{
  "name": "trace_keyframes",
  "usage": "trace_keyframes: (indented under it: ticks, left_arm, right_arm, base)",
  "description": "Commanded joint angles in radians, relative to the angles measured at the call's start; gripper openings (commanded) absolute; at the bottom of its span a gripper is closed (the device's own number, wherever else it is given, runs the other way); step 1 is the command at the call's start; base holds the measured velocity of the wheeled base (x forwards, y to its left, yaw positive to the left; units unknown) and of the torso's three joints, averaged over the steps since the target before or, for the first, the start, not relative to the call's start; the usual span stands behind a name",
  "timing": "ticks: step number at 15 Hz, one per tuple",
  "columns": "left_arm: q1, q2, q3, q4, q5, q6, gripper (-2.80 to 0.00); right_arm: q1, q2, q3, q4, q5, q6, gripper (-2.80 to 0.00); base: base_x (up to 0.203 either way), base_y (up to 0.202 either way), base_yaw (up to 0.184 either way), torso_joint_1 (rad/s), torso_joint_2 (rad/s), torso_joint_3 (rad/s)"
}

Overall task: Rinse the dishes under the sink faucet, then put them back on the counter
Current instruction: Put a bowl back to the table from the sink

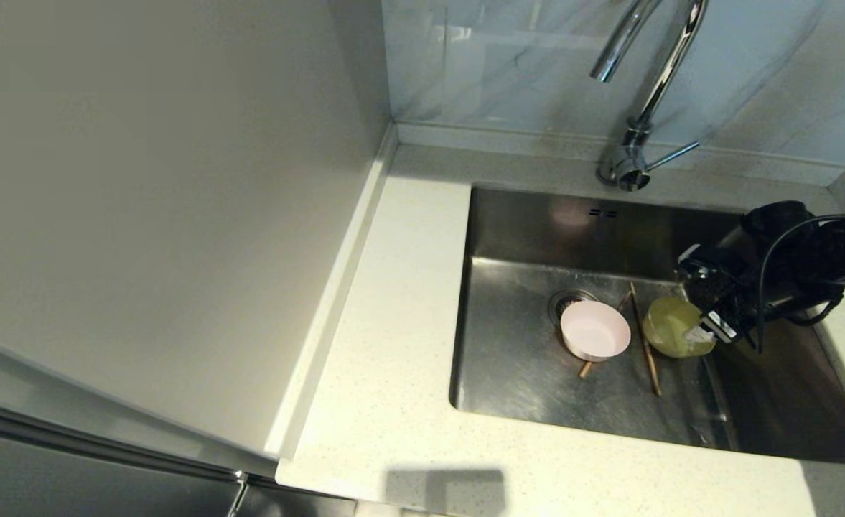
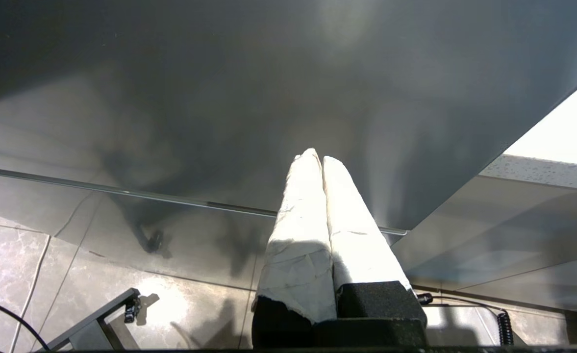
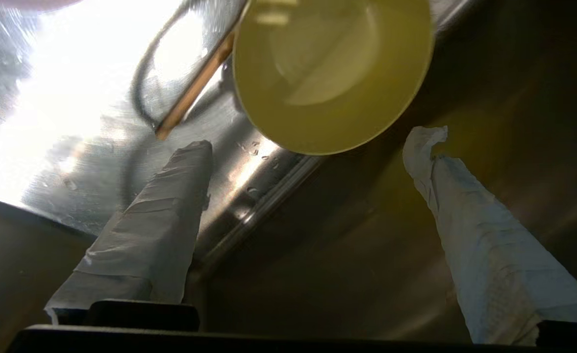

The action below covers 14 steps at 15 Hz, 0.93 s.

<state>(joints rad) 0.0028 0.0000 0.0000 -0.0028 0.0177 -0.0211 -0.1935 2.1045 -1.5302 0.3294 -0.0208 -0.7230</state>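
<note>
Two small bowls and two thin brown wooden chopsticks sit on the floor of the deep rectangular stainless steel sink [image 1: 515, 359], so you have all the dishes in the basin and none on the off-white speckled stone counter [image 1: 393, 345].

Going left to right in your head view: counter first, then the sink's round strainer drain [image 1: 564, 301]. The small pale pink bowl [image 1: 594, 330] is upright just beside the drain, overlapping its edge. One chopstick [image 1: 586, 369] pokes out from under the pink bowl; the other chopstick [image 1: 645, 341] lies between the two bowls, running front to back. The small yellow bowl [image 1: 673, 327] is to the right of it, mouth tipped toward your right arm.

Your right hand [image 1: 709, 327] is down in the sink at the yellow bowl's right rim. Right wrist view: right hand [image 3: 308, 142] is spread wide, both tape-wrapped fingers [image 3: 170, 196] apart with the yellow bowl [image 3: 332, 73] just past the tips, not gripped; contact can't be told.

Tall shiny chrome gooseneck faucet [image 1: 645, 86] stands behind the sink on the back ledge, thin side lever [image 1: 673, 154] pointing right. No water seen running.

Your left hand [image 2: 316, 157] shows only in the left wrist view, wrapped fingers pressed together, holding nothing, parked low beside a dark cabinet front above the tiled floor.
</note>
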Motion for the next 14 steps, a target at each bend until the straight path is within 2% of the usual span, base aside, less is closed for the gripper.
trace_keyframes:
  ticks: [1,4,14]
  left_arm:
    - [0.0,-0.003,0.0,0.0,0.001,0.0,-2.8]
    - [0.0,-0.003,0.0,0.0,0.001,0.0,-2.8]
    - [0.0,-0.003,0.0,0.0,0.001,0.0,-2.8]
  right_arm:
    - [-0.012,0.031,-0.001,0.002,0.017,-0.019,0.0]
    - [-0.018,0.038,0.005,0.002,0.048,-0.022,0.0]
    - [0.015,0.126,-0.025,-0.001,0.039,-0.021,0.0]
  base:
    - [0.0,0.0,0.0,0.0,0.0,0.0]
    - [0.0,0.0,0.0,0.0,0.0,0.0]
    - [0.0,0.0,0.0,0.0,0.0,0.0]
